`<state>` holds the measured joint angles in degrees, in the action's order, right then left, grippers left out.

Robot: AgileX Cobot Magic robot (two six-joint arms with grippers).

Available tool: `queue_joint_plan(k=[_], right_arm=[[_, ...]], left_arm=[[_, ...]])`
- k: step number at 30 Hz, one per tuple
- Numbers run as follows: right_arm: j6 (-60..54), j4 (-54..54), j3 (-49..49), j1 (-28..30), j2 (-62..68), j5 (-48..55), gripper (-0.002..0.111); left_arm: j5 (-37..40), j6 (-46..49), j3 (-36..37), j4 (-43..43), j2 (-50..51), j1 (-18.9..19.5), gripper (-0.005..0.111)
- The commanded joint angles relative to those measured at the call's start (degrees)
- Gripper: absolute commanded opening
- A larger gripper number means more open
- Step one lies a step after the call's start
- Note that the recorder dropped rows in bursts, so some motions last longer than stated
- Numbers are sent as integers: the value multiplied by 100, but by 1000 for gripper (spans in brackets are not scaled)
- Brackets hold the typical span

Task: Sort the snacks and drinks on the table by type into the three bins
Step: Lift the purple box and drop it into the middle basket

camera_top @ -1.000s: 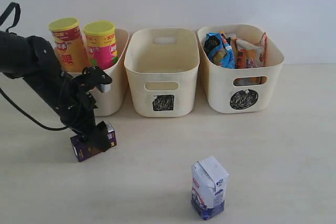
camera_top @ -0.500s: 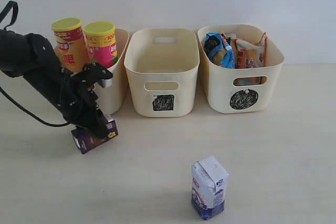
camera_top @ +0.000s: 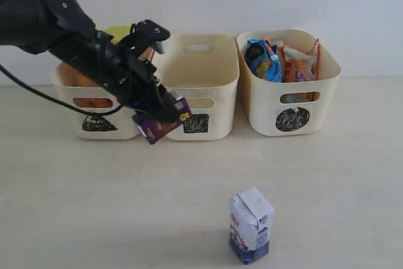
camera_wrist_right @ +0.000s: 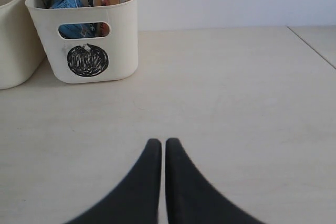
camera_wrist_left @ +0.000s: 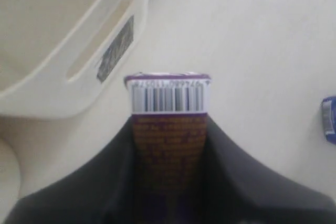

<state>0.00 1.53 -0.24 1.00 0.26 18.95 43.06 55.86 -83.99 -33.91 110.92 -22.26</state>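
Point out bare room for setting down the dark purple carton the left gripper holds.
The dark purple carton could go in the middle cream plastic bin, empty between its twins. Bare tabletop in front of the bins, left of the white-and-blue gable-topped carton, is free too. Crowded: the right bin, stuffed with crinkly bags; the left bin holds chip tubes.

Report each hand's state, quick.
Left hand: closed on the dark purple carton.
Right hand: closed, holding nothing.

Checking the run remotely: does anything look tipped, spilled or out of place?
Nothing spilled. The purple carton hangs tilted in the left gripper, by the middle bin; the white-and-blue carton stands upright on the table.
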Motion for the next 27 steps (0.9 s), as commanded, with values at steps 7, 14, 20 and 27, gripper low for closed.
queue_joint_plan(k=[7,14,20,27], right_arm=[[0,-56,24,16,-26,-56,0],[0,-34,24,16,-26,-19,0],[0,-34,24,16,-26,-19,0],[0,-34,24,16,-26,-19,0]], left_arm=[[-1619,-228,-707,-269,-8,-241,4],[-2228,-228,-1382,-460,612,-241,4],[-2464,-228,-2035,-682,1192,-241,4],[-2610,-228,-2332,-917,1580,-241,6]])
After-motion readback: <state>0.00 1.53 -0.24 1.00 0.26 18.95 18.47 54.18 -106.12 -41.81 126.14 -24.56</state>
